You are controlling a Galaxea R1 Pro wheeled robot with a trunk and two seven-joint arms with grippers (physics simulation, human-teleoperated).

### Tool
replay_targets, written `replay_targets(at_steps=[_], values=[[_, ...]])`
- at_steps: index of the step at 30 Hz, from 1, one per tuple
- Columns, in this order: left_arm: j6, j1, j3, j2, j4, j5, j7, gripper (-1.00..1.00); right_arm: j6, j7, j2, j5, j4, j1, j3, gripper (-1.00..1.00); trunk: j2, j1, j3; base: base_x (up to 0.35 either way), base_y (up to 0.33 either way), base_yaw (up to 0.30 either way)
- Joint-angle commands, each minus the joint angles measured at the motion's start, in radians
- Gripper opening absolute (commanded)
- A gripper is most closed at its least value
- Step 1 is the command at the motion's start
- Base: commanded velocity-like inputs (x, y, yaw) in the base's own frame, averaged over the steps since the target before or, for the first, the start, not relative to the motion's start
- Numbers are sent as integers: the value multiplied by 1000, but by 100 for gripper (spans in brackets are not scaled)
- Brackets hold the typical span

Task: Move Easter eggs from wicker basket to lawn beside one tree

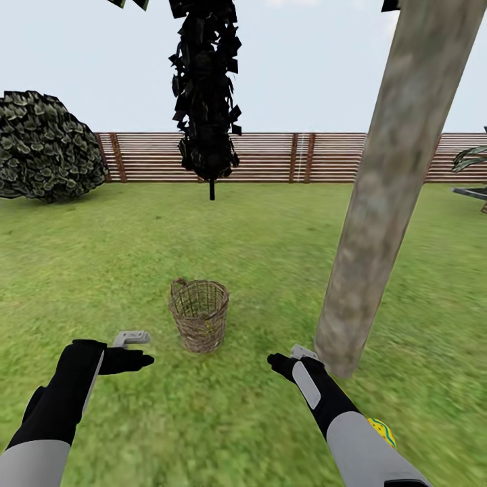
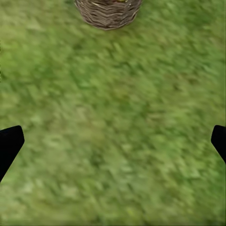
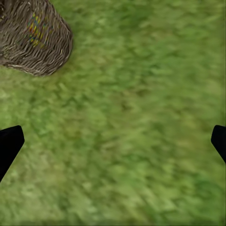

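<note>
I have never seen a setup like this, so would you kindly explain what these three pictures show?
It is a simulated two-armed robot in a garden. The large picture comes from its head camera, looking down over both arms; the other two come from cameras by each gripper. On the lawn stands a wicker basket with a patterned egg showing through its weave. A second egg lies on the grass near the tree, beside the right arm. The left gripper and right gripper are open and hold nothing.
</note>
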Motion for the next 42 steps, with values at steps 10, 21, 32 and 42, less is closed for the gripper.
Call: replay_targets(at_steps=[10,21,32,42], values=[[2,0,1,-1,-1,-11,-12,100,3,-6,1,-9,-2,0,-3,100,70,-39,18,0,0,0],[3,-1,1,-2,-1,-11,-11,100,2,-6,1,-9,-2,0,-3,100,147,-81,39,0,0,0],[3,-1,1,-2,-1,-11,-12,100,-44,-8,1,-8,-2,0,6,100,224,-123,69,0,0,0],[3,0,1,-2,-1,-11,-12,100,-48,-7,1,-7,-2,0,9,100,273,-150,91,0,0,207]])
